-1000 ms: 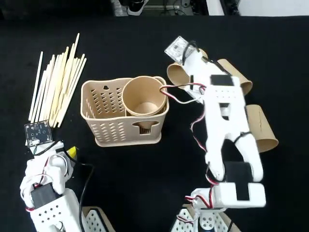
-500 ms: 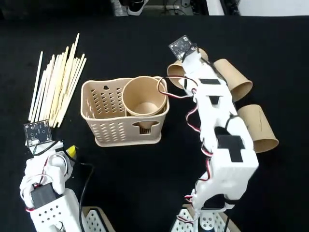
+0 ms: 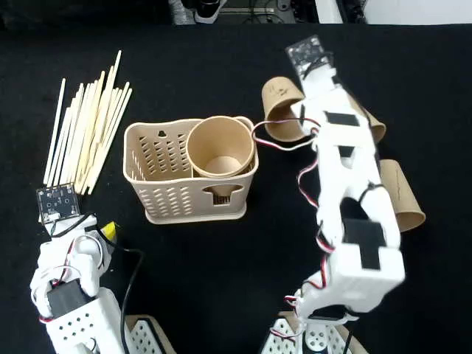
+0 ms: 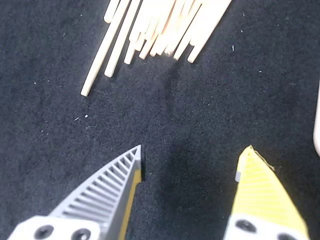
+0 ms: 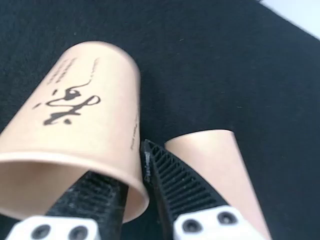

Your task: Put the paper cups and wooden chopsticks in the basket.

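The black tabletop (image 3: 221, 280) carries everything. Biggest on it is one beige perforated basket (image 3: 158, 166), standing upright near the middle.

I count four paper cups. One cup (image 3: 220, 147) stands upright inside the basket, at its right end. A second paper cup (image 3: 284, 107) is in my right claw (image 5: 132, 165), which is closed on the rim, one finger inside the mouth and the other outside against the wall. That cup is tilted, base away from my wrist, just to the right of the basket and apart from it. I cannot tell whether it touches the tabletop. The other two lie on their sides farther right: one cup (image 3: 371, 124) partly hidden under my right arm, the last cup (image 3: 402, 195) nearer my base.

The wooden chopsticks (image 3: 85, 125) lie in one loose fanned heap left of the basket, too overlapped to count exactly.

My left claw (image 4: 194, 150) is spread wide and holds nothing, over bare tabletop just short of the near ends of the chopsticks.
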`<state>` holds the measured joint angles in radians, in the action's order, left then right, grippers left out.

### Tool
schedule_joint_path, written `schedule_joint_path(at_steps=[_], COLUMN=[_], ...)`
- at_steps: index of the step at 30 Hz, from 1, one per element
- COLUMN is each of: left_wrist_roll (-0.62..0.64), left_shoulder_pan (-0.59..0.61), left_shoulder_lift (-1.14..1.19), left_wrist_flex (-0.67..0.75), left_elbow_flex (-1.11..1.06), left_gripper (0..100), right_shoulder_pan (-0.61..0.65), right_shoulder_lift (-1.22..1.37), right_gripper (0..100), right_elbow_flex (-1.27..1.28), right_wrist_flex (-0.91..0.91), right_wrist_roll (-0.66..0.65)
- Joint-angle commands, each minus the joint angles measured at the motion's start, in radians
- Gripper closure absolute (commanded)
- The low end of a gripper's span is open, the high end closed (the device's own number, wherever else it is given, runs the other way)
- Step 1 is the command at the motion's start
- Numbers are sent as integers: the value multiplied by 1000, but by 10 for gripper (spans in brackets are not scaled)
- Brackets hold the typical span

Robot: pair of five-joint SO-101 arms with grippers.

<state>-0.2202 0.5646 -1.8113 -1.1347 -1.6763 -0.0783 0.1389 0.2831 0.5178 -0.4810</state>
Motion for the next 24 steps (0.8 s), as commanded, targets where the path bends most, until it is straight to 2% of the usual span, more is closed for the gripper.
schedule_joint_path(at_steps=[1,5,10,14,18,24], left_wrist_roll=[-6,-6,-6,-6,-6,-8], left_shoulder_pan=[-12,-10,-8,-7,-10,-7], left_shoulder_lift=[-9,-9,-9,-9,-9,-9], left_wrist_flex=[18,18,18,17,17,15], left_elbow_flex=[-4,-4,-4,-5,-5,-7], left_gripper=[700,700,700,700,700,700], right_shoulder_pan=[-14,-14,-6,8,72,284], right_shoulder_lift=[-157,-277,-389,-447,-524,-748], right_gripper=[987,987,987,987,987,987], right_elbow_flex=[-39,-136,-386,-553,-661,-690], right_wrist_flex=[130,361,769,999,1146,1229], right_wrist_roll=[12,14,14,37,41,94])
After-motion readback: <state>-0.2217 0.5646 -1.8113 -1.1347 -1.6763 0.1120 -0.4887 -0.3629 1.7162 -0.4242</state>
